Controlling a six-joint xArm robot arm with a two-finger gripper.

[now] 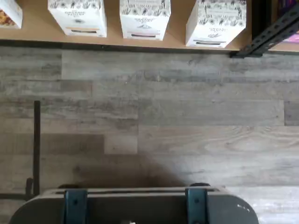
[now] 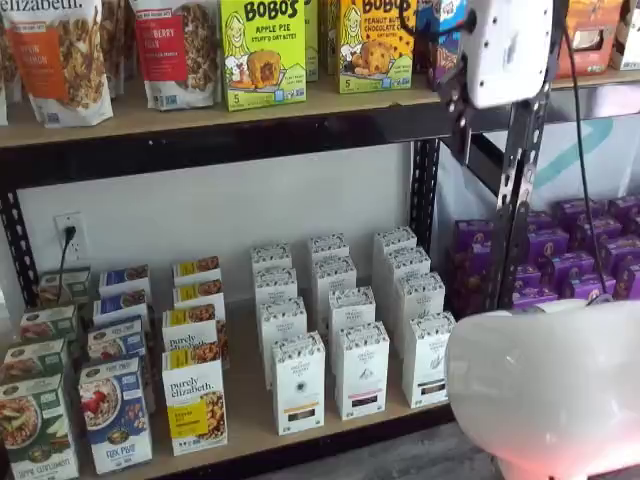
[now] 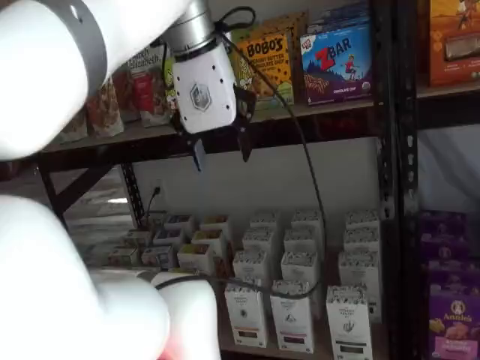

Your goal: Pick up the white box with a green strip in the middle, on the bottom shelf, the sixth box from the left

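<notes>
We see the gripper (image 3: pixel 221 150) high in front of the upper shelf (image 2: pixel 330 100), well above the white cartons, and its two black fingers (image 3: pixel 246 142) are spread apart with a plain gap between them and nothing inside. The white box (image 2: pixel 427 358) of the task stands upright on the bottom shelf (image 2: pixel 250 425), at the near edge, as the front box of the rightmost row of white cartons, close to the black upright (image 2: pixel 425 190). It has a speckled band on top and a short dark strip low on its front. In a shelf view it shows also as the right one (image 3: pixel 347 319) of the three front cartons. To its left stands a like carton (image 2: pixel 360 368), and further left a carton with a yellowish strip (image 2: pixel 298 382), then the purely elizabeth box (image 2: pixel 195 400). The boxes stand apart with small gaps between them. In the wrist view we look down on the grey plank floor (image 1: pixel 163 116) before the shelf, and the white box (image 1: pixel 216 21) stands beside the black rail (image 1: pixel 271 35). On the right, behind the upright, purple boxes (image 2: pixel 570 260) are stacked
</notes>
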